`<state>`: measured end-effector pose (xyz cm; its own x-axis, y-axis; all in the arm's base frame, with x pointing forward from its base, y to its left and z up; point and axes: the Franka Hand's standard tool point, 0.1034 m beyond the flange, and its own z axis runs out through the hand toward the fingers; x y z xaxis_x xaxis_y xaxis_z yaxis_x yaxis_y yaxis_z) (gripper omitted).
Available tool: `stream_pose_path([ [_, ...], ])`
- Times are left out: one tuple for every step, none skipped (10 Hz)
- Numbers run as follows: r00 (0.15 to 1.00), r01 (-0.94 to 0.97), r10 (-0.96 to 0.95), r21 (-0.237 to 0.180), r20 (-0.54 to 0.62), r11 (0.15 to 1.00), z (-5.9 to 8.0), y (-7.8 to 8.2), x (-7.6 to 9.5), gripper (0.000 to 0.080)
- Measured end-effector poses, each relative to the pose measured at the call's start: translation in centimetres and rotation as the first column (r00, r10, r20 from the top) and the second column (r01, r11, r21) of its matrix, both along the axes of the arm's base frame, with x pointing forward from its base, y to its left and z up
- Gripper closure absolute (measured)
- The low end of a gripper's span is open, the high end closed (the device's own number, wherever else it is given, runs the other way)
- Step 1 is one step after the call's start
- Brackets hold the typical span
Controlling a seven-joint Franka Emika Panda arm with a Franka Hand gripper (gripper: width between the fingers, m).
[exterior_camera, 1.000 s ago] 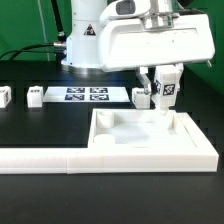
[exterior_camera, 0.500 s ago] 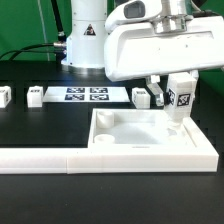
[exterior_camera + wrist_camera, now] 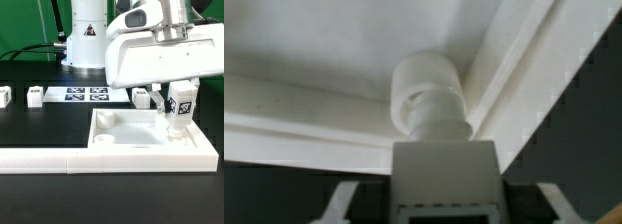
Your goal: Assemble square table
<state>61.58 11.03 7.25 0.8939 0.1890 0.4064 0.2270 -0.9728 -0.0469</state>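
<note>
Fingers [image 3: 342,204]: gripping leg [image 3: 182,104] narrowly.
Risk: leg tilting, peg [image 3: 423,95] missing tabletop [image 3: 120,152] corner hole, possibly hidden here.
Cause: descending misaligned.

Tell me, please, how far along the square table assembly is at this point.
Done: nothing looks fitted yet; the tabletop lies with no leg standing in it. In hand: the hand grips one leg upright, its tip at the tabletop's corner on the exterior view's right; I cannot tell whether it is seated. Left: three loose legs lie near the marker board.
</note>
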Motion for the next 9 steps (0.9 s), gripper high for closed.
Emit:
stream_pose_path([
  [1.0,0.0,0.0,-0.002,-0.003,1.0,-0.2,-0.1,-0.1,0.0509],
  [1.0,0.001,-0.001,-0.002,0.003,1.0,-0.2,-0.2,0.0,0.0509],
  [1.0,0.002,-0.001,-0.001,0.014,1.0,-0.3,-0.2,0.1,0.0509],
  [1.0,0.004,-0.004,0.0,0.03,1.0,-0.3,-0.1,0.2,0.0509],
  [0.999,0.004,-0.004,0.001,0.049,1.0,-0.5,0.0,0.3,0.0509],
  [0.998,0.001,-0.001,0.001,0.057,1.0,-0.9,0.3,0.2,0.0509],
  [0.998,0.0,0.0,0.002,0.068,1.0,-1.2,0.5,0.2,0.0509],
  [0.997,0.002,-0.002,0.003,0.076,1.0,-1.7,0.5,0.1,0.0509],
  [0.996,0.003,-0.004,0.003,0.087,1.0,-1.8,0.5,0.2,0.0509],
])
